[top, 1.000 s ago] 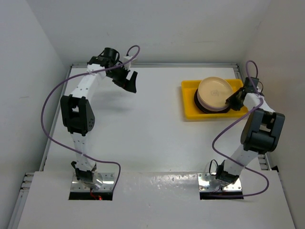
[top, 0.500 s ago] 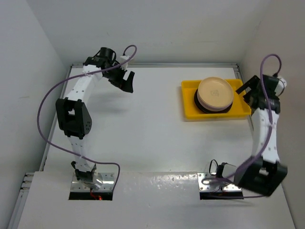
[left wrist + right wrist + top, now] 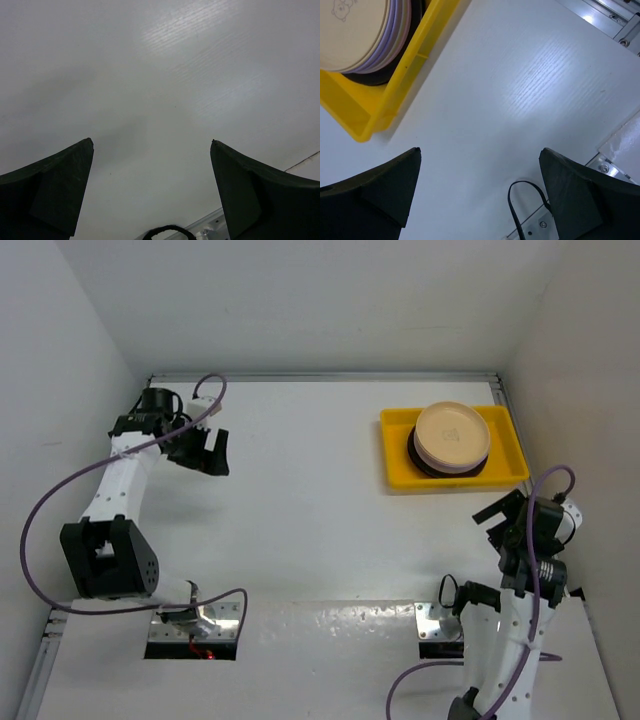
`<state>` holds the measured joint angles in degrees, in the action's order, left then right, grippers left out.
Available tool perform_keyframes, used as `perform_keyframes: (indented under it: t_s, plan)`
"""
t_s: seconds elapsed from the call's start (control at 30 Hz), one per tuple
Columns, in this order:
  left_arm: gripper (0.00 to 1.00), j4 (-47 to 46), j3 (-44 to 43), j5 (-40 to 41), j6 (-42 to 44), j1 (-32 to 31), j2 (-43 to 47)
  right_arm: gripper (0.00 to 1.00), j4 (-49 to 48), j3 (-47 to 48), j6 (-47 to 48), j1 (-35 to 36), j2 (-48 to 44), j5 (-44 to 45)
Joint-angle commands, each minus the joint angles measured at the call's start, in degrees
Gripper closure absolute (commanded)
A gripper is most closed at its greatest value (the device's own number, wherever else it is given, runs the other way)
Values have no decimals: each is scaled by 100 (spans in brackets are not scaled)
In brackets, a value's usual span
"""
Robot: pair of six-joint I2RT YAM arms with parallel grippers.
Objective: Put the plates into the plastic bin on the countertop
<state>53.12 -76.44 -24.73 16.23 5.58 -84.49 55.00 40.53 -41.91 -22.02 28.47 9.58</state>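
Note:
A stack of plates (image 3: 452, 438) sits in the yellow plastic bin (image 3: 398, 467) at the back right of the white countertop (image 3: 310, 510). A cream plate lies on top, with lavender and dark-rimmed ones under it. The right wrist view shows the same plates (image 3: 355, 30) and a corner of the bin (image 3: 395, 95) at upper left. My right gripper (image 3: 505, 520) hangs open near the right wall, in front of the bin, holding nothing (image 3: 479, 150). At the far left my left gripper (image 3: 205, 452) is open over bare countertop (image 3: 151, 142).
White walls close in the back and both sides. A metal edge strip (image 3: 615, 20) runs along the right side. Purple cables loop from both arms (image 3: 60, 500). A thin black cable (image 3: 520, 200) lies near the right arm's base plate.
My right gripper let go at the bin, opened wide and drew back toward the near right. The left arm swung from the back centre-left down toward the left wall.

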Motion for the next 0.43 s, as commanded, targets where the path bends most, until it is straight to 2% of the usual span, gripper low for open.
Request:
perform_keyframes:
  t_s: [0.0,0.13,0.4]
  plan:
    - [0,-144,287,47,29,162,660,0,388,218,-36,145,-218,-141]
    - [0,-144,682,108,29,215,1144,0,319,350,104,295,-298,-159]
    - [0,-92,886,162,29,215,1637,0,248,333,130,444,-395,-132]
